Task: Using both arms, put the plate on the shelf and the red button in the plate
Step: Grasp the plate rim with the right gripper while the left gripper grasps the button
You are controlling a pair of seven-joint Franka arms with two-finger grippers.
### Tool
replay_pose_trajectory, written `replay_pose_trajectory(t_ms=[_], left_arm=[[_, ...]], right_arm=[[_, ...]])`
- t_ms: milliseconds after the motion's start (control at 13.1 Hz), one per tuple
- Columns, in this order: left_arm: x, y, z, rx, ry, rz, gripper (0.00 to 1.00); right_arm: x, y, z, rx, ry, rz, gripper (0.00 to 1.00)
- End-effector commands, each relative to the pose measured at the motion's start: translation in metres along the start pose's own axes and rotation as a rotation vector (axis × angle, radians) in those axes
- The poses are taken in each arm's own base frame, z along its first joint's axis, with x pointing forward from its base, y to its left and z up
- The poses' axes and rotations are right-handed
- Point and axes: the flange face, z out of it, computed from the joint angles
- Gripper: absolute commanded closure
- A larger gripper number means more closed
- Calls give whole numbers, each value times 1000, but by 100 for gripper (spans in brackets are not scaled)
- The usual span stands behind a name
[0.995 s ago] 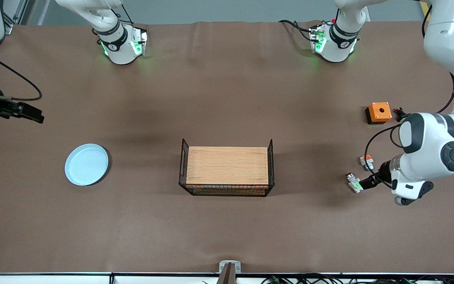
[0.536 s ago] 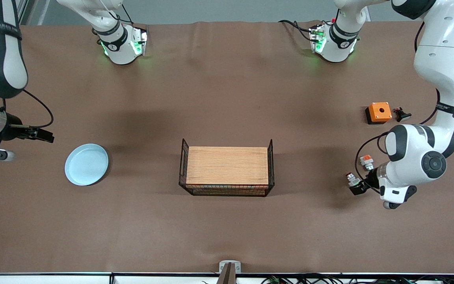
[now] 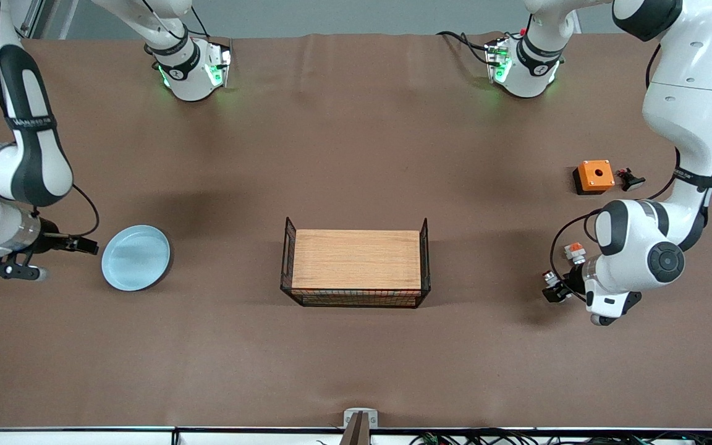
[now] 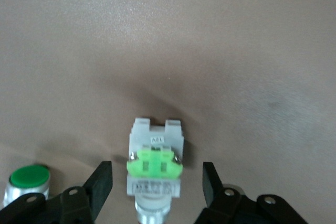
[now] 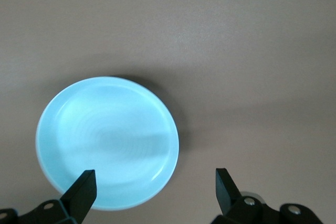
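The left gripper (image 3: 557, 290) is in the lower part of the front frame, at the left arm's end of the table, down at the brown table (image 3: 356, 358). Its fingers (image 4: 102, 182) stand apart, one on each side of the red button (image 4: 155, 166), with a clear gap on both sides, so they do not clamp it. The red button lies on the table between them. Its green block faces up, and its cap points toward the gripper and is partly hidden. In the left wrist view a part with a green cap (image 4: 29, 179) lies beside one finger; I cannot say for sure which part this is in the front view.

In the middle of the frame stands a wire basket (image 3: 286, 259) with a wooden board (image 3: 356, 258) in it.

The plate (image 3: 136, 257) lies flat on the table at the right arm's end, at middle height of the frame. The right gripper (image 3: 87, 246) is just beside its rim, fingers wide apart and holding nothing.

A little higher in the frame than the red button lies a small white part with an orange top (image 3: 574, 251). Farther from the camera, an orange box (image 3: 594, 176) and a black button (image 3: 630, 180) sit side by side.
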Motion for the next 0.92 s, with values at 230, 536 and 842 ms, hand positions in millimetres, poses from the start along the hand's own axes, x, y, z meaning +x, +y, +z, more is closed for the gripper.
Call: replay_pose_trajectory(t_ms=[230,536,842], left_arm=[[-7,12,-14,32,32,-49,100],[-33,37,-116,53,59,-3,100],[-61,50,-211,64,89,32,100]], right_arm=[[8,14,65,7,-17,-39,0],[7,24,90,17,-30,-91,9],[4,29,98,87,-36,-68,34]])
